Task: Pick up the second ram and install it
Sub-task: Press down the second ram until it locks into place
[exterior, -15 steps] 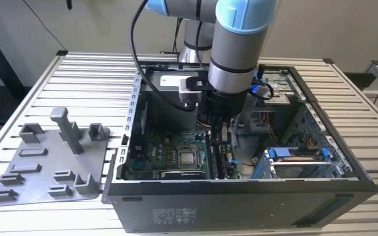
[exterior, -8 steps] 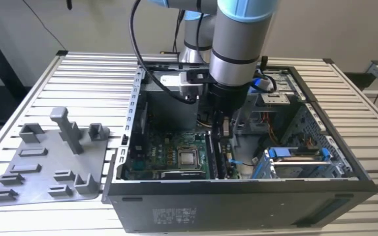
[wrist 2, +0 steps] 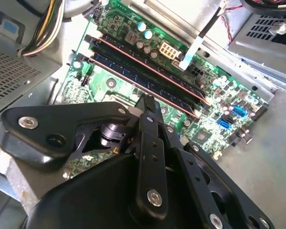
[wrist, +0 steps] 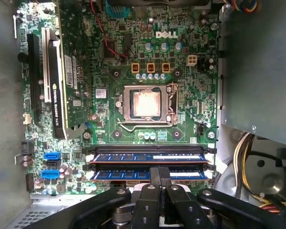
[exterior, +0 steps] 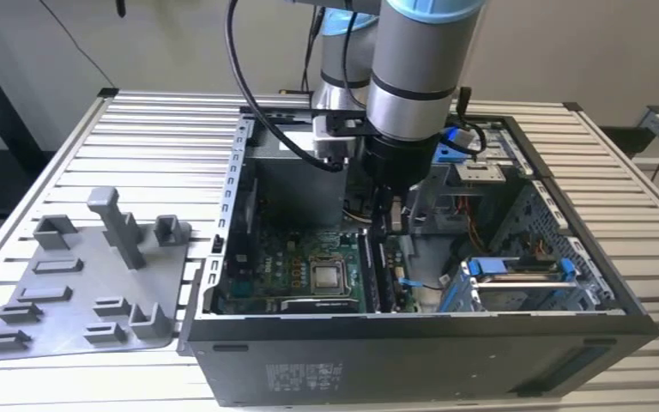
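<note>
Inside the open computer case [exterior: 421,343], my gripper [exterior: 383,240] hangs straight down over the memory slots beside the silver processor [wrist: 146,104]. Two long dark sticks lie side by side in the slots. The second ram [wrist: 128,174] is the one closest to my fingers, also seen in the second wrist view [wrist 2: 128,78]. The other stick [wrist: 148,156] sits one slot nearer the processor. My gripper [wrist: 158,171] [wrist 2: 145,99] is shut, its tips together in the air above the sticks.
A green expansion card [wrist: 57,81] stands on the motherboard beside the processor. A bundle of yellow and black cables [wrist: 245,157] runs beside the slots' end. A blue-trimmed drive cage [exterior: 518,270] fills the case's right. A grey fixture plate with an upright post [exterior: 117,227] lies left of the case.
</note>
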